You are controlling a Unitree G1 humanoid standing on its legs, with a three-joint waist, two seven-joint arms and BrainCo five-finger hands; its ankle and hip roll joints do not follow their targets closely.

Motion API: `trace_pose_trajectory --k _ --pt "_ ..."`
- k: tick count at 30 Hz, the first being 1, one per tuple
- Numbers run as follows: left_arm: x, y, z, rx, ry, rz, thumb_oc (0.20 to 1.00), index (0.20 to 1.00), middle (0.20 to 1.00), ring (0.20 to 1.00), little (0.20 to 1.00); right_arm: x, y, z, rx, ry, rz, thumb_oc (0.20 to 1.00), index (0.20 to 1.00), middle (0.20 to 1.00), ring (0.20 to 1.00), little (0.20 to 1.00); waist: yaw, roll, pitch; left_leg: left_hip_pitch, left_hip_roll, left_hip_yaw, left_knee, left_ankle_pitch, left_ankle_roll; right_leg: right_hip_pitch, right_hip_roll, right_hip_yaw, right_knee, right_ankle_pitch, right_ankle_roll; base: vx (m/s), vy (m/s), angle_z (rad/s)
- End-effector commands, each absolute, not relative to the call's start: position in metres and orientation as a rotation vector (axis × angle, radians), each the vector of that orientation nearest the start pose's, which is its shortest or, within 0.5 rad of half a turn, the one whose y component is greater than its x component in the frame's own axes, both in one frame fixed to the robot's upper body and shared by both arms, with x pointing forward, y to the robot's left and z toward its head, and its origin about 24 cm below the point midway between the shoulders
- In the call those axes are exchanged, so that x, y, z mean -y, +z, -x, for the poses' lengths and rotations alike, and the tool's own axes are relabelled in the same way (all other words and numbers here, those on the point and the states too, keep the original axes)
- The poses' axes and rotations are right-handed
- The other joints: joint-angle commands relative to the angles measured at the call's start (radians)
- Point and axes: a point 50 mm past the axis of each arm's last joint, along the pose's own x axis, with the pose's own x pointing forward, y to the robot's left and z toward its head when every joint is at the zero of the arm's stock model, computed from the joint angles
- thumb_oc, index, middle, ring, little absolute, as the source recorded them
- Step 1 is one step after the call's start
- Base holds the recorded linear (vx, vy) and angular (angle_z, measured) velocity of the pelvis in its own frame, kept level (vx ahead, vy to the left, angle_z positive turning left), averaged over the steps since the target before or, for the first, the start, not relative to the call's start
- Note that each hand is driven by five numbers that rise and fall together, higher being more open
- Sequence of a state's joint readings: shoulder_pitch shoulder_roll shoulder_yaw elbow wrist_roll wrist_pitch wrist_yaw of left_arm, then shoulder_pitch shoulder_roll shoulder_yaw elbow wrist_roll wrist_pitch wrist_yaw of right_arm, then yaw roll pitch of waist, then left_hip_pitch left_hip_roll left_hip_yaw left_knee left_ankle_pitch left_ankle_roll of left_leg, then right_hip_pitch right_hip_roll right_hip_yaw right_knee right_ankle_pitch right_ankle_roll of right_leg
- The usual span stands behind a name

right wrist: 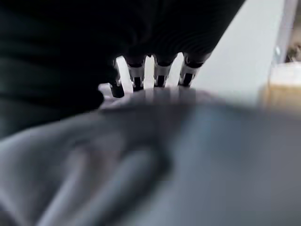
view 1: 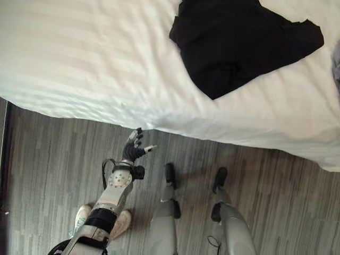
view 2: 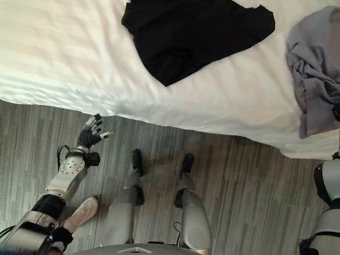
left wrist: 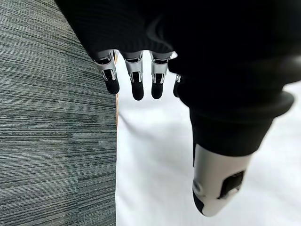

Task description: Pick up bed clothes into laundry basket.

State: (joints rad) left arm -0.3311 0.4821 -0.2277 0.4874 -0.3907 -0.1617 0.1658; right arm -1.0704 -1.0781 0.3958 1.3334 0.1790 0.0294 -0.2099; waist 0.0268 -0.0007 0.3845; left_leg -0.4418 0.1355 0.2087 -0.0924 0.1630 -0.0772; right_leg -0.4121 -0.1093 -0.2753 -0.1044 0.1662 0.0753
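Starting on the left: the left hand (view 1: 135,147) hangs over grey wood-look plank flooring (view 1: 53,154), right at the edge of the bed (view 1: 79,58). Fingers are straight and spread, thumb sticking out sideways, nothing in it. Its own wrist view backs that up: dark fingertips (left wrist: 137,89) in a row, thumb off to one side, just white sheet and floor past them. A person's light sneakers (view 2: 79,212) sit on the floor under that arm.

The bed itself is covered in a smooth white sheet with faint tone-on-tone stripes, and the edge drapes softly toward the floor.

Moving right, a black garment (view 2: 191,32) lies flat-ish on the sheet, a matte soft fabric spread out with a pointed corner aimed at the bed's edge. Looks like a tee, but can't say for sure.

Further right, near the front edge of the bed, is a grey garment (view 2: 313,74), crumpled and full of folds, part of it hanging toward the edge. The two pieces of clothing are apart, both on the bed.

The right hand (right wrist: 155,73) is pressed up against that grey cloth in its wrist view; the fingers disappear behind a bunched fold, so I can't tell if it's got hold of it or not.
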Motion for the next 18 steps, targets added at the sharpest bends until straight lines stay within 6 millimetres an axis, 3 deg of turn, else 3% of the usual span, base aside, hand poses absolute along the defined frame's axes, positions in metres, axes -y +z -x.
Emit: trace_pose_trajectory --k 1,5,10,11,12,18 --pt "-0.229 0.072 -0.324 0.047 0.076 -0.158 1.000 1.000 1.000 1.000 1.000 0.434 0.263 -0.309 -0.060 -0.845 0.684 1.000 1.000 1.000 1.000 1.000 -0.009 -0.004 0.019 0.091 0.065 0.032 0.005 -0.028 -0.146 -0.004 0.000 0.001 0.017 -0.053 0.099 -0.01 -0.003 -0.05" --pt "-0.231 0.082 -0.336 0.057 0.087 -0.171 1.000 1.000 1.000 1.000 1.000 0.420 0.250 -0.321 -0.016 -0.778 0.571 1.000 1.000 1.000 1.000 1.000 -0.022 -0.001 0.020 0.100 0.067 0.035 0.005 -0.031 -0.146 0.002 -0.002 0.002 0.017 -0.051 0.097 0.00 0.000 0.00" --pt "-0.235 0.088 -0.346 0.045 0.098 -0.183 1.000 1.000 1.000 1.000 1.000 0.418 0.245 -0.324 -0.035 -0.754 0.540 1.000 1.000 1.000 1.000 1.000 -0.029 -0.002 0.017 0.114 0.069 0.037 0.005 -0.032 -0.147 0.013 -0.006 0.001 0.017 -0.049 0.097 0.00 0.000 0.00" --pt "-0.235 0.091 -0.350 0.045 0.096 -0.182 1.000 1.000 1.000 1.000 1.000 0.418 0.248 -0.324 -0.042 -0.762 0.545 0.247 0.247 0.247 0.247 0.247 -0.028 -0.002 0.019 0.115 0.069 0.038 0.005 -0.030 -0.149 0.014 -0.006 0.001 0.017 -0.047 0.096 0.00 0.000 0.00" --pt "-0.235 0.092 -0.350 0.045 0.096 -0.182 1.000 1.000 1.000 1.000 1.000 0.418 0.248 -0.324 -0.041 -0.762 0.545 0.200 0.200 0.200 0.200 0.200 -0.028 -0.002 0.020 0.116 0.069 0.038 0.005 -0.030 -0.149 0.014 -0.006 0.001 0.017 -0.047 0.096 0.00 0.000 0.00" --pt "-0.230 0.090 -0.354 0.029 0.093 -0.185 1.000 1.000 1.000 1.000 1.000 0.425 0.251 -0.320 -0.061 -0.827 0.499 0.200 0.200 0.200 0.200 0.200 -0.032 0.004 0.027 0.112 0.070 0.035 0.005 -0.024 -0.151 0.013 -0.009 0.002 0.017 -0.044 0.097 0.00 0.000 0.00"
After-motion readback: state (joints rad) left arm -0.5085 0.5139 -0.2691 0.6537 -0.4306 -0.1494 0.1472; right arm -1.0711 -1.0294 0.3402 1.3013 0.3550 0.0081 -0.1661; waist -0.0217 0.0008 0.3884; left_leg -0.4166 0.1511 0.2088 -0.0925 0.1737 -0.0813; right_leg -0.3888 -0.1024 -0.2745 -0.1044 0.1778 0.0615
